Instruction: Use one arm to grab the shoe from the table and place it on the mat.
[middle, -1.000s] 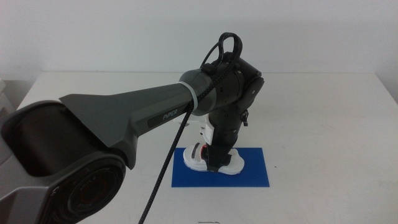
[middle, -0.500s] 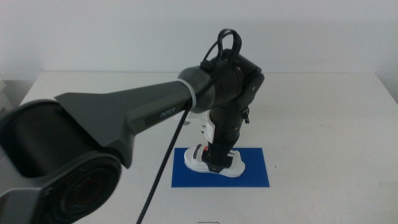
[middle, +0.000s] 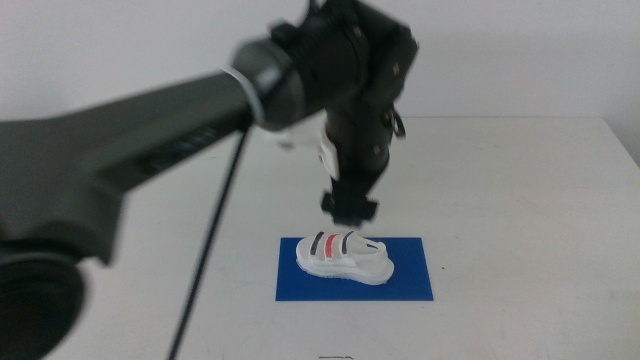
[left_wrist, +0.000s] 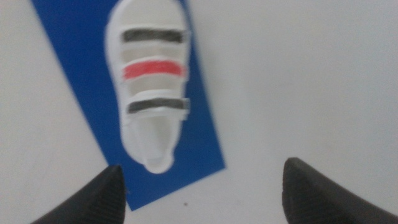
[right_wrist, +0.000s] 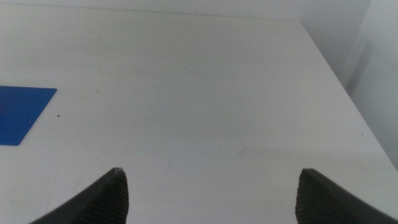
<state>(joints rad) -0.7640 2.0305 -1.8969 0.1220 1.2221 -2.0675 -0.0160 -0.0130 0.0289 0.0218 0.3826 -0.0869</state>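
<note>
The white shoe (middle: 343, 257) with black and red straps lies on the left half of the blue mat (middle: 405, 272), free of any grip. My left arm reaches in from the left, and its gripper (middle: 349, 207) hangs open a little above and behind the shoe. The left wrist view looks down on the shoe (left_wrist: 152, 78) resting on the mat (left_wrist: 74, 56), with the open left gripper (left_wrist: 202, 190) holding nothing. My right gripper (right_wrist: 211, 193) waits open over bare table, out of the middle view, with a corner of the mat (right_wrist: 22, 112) ahead of it.
The white table (middle: 520, 200) stretches wide around the mat. Its right edge (right_wrist: 339, 93) runs beside the right gripper. A cable (middle: 210, 250) dangles from the left arm over the table's left part.
The left gripper has let go of the shoe and risen straight up off it. The shoe stays on the mat, now fully uncovered.
</note>
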